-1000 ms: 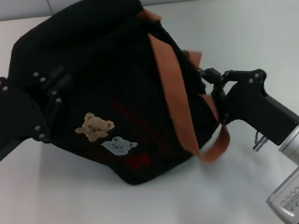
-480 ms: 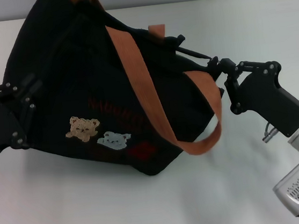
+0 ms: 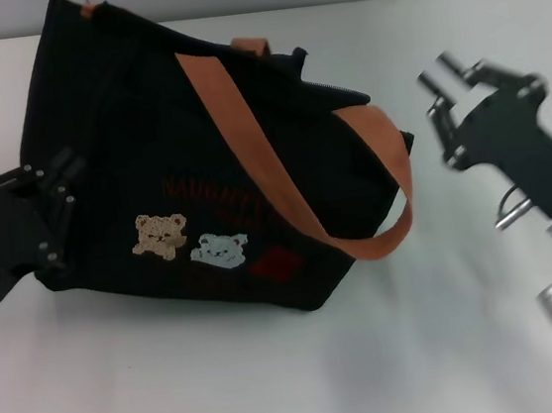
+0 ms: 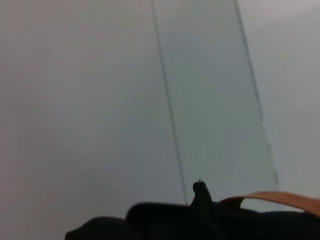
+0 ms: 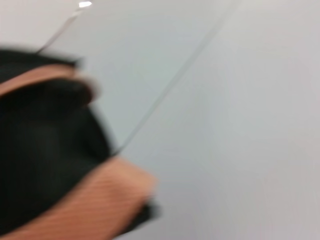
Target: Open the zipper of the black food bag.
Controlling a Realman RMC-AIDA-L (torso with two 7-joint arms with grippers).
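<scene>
Both grippers show in the head view. On the robot's left, the left gripper (image 3: 60, 191) presses its dark fingers against the left end of the black food bag (image 3: 151, 161); whether they are clamped on the fabric cannot be told, since black lies on black. The right gripper (image 3: 455, 71) hangs over the white table (image 3: 277, 386) to the right of the bag, apart from it, its two pale fingertips nearly closed with nothing between them. The bag sits on the table left of centre, its front towards the camera, bearing a tan bear patch (image 3: 160, 236) just beside a pale blue bear patch (image 3: 221, 251). An orange-brown strap (image 3: 249, 140) runs diagonally across the front and loops out past the bag's right end. The zipper (image 3: 338, 90) shows as a thin line along the top rim near the right end; its pull tab cannot be made out.

From the left wrist view, only the bag's upper edge is in sight, with a short ridged stretch of zipper teeth (image 4: 157, 206), a dark nub standing up beside it, and a strap (image 4: 280, 199) trailing off.

From the right wrist view, the bag's end (image 5: 45, 150) and a strap (image 5: 95, 200) appear, blurred, against the table.
</scene>
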